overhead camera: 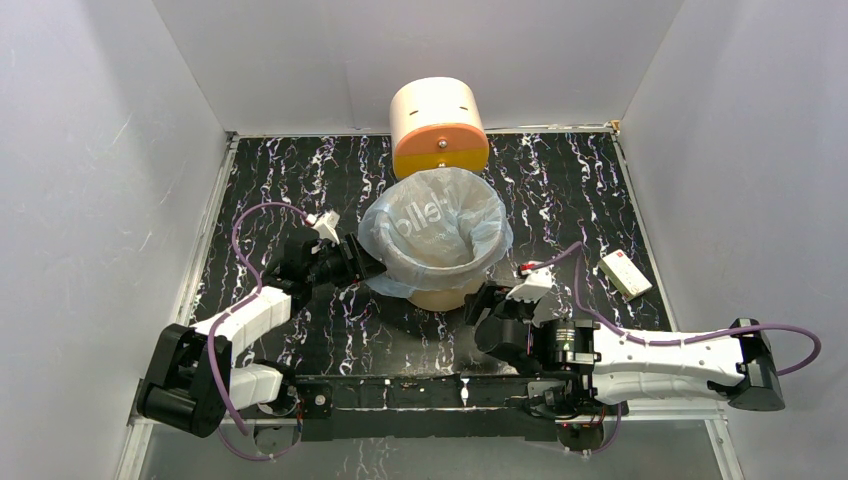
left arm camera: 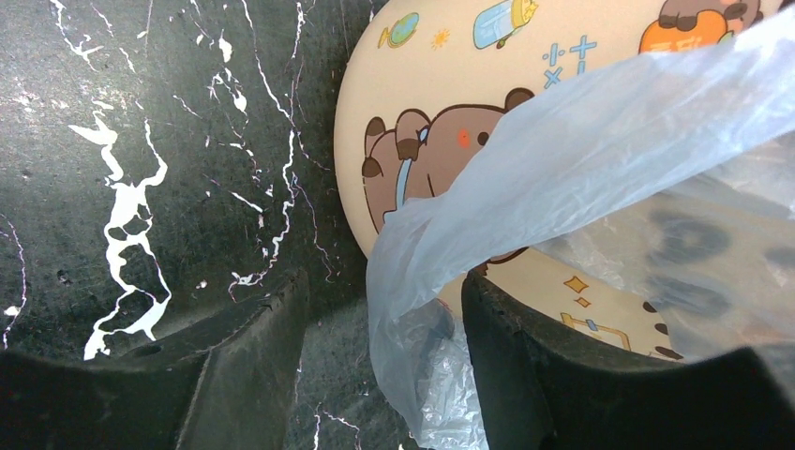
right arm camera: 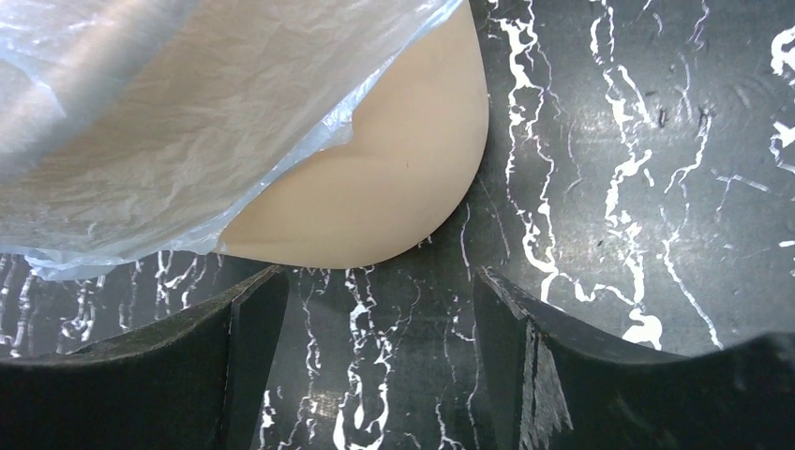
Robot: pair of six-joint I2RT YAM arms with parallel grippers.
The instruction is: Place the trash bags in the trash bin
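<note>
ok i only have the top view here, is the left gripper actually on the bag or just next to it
Observer: Left wrist view: the left gripper has its jaws apart, and a flap of the trash bag hangs in the gap, not clamped.
Operator: and the right one, anything in it
Observer: Nothing. The right gripper is open over the table, the trash bin wall just ahead.
Operator: bag down that side too
Observer: Yes, film drapes over the upper wall there; the lower part is uncovered.
</note>
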